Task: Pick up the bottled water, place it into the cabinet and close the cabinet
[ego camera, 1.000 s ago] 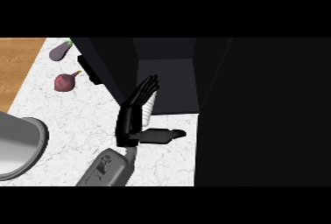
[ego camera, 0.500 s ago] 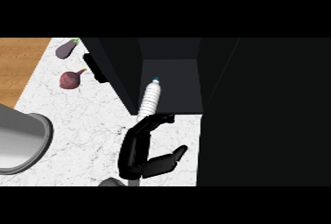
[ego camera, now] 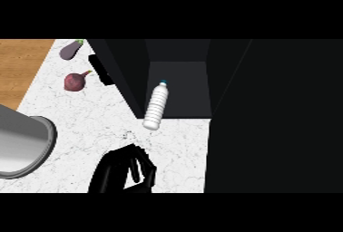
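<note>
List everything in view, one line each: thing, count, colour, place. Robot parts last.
bottled water: one, white with a teal cap, at the open cabinet's front edge
cabinet: one, black, open, upper middle and right
eggplant: one, purple, top left
red onion: one, dark red, below the eggplant
metal pot: one, grey, left edge
wooden board: one, brown, top left
counter: one, white marble
hand: one, black, bottom centre, fingers curled, holding nothing; which hand cannot be told
</note>
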